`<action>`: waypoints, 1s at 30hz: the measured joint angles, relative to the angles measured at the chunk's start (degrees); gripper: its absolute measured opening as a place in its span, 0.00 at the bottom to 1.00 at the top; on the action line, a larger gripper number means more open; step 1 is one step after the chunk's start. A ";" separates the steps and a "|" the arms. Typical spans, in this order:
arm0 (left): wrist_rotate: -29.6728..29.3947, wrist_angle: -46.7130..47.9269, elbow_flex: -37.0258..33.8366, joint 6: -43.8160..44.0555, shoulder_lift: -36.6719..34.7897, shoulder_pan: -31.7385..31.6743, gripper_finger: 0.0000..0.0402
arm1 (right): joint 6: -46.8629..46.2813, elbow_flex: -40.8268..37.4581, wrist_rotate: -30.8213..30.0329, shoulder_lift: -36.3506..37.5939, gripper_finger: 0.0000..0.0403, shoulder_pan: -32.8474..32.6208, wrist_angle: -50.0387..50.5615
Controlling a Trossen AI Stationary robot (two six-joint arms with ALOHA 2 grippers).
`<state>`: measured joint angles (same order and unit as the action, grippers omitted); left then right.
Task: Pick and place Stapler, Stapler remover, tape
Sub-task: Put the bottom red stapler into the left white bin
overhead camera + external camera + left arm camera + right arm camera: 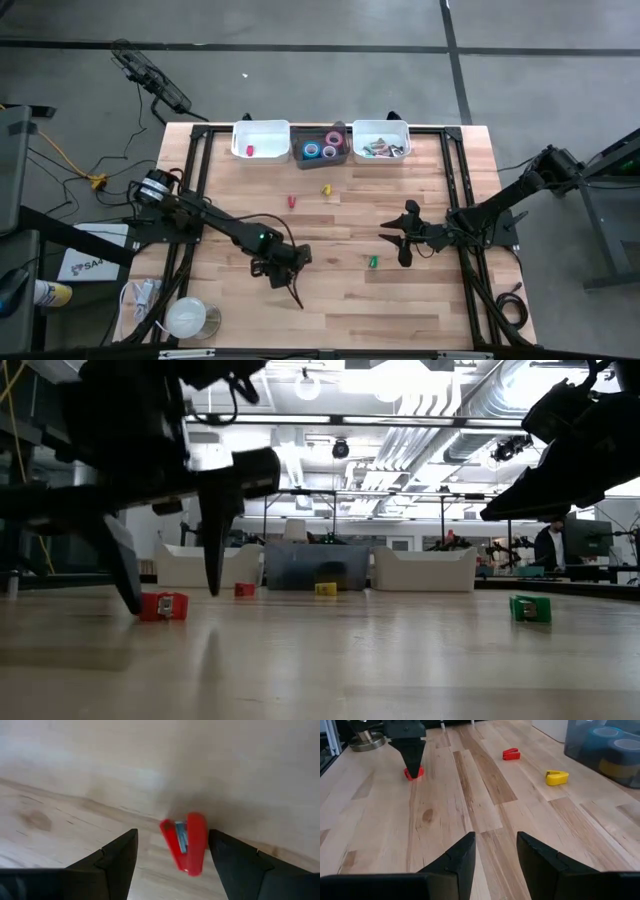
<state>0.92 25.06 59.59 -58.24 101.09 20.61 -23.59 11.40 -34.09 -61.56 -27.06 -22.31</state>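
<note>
A small red stapler lies on the wooden table near its front left, between the spread fingers of the left gripper, untouched. Tape rolls sit in the grey middle bin at the far edge. The right gripper hovers at mid-right, fingers partly apart, holding nothing.

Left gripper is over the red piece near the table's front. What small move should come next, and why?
Probably lower a little and close. The left gripper is open with its fingers either side of the red piece, not yet touching it, so it looks lined up for a grasp.
</note>
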 joint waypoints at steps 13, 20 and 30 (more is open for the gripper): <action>1.07 0.45 0.04 9.21 0.45 -0.03 0.58 | 0.01 0.00 0.00 0.00 0.34 0.01 0.20; 3.14 0.60 0.04 12.26 0.46 -0.01 0.46 | 0.01 0.00 0.00 0.00 0.34 0.01 0.22; 3.08 0.97 0.04 12.39 0.47 -0.01 0.29 | -0.16 0.00 0.13 0.00 0.34 0.01 0.22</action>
<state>3.99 26.03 59.64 -45.85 101.56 20.60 -23.75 11.40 -33.95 -61.56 -27.05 -22.09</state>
